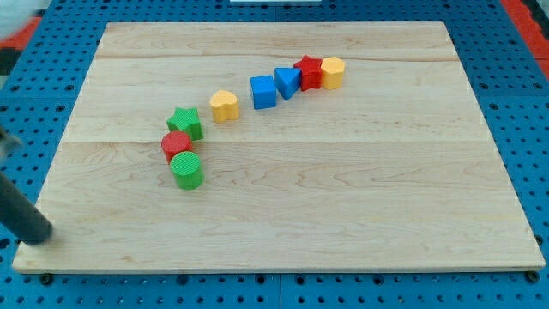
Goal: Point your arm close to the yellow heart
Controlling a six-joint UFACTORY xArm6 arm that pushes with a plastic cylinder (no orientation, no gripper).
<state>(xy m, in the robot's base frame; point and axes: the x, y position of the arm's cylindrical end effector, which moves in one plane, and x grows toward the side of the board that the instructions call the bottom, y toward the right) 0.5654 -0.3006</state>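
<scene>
Approach step: my tip (43, 236) sits off the wooden board's (343, 215) bottom-left corner, no pincer fitted, next sweep up-right toward the yellow plastic heart block (225, 105).

Pale wooden board (283, 215) on blue perforated table (523, 103); even light.

No text, label, brand, number or sign can be read anywhere: the bench (343, 197) is plain wood grain, and the coloured blocks show bare faces without markings.
</scene>
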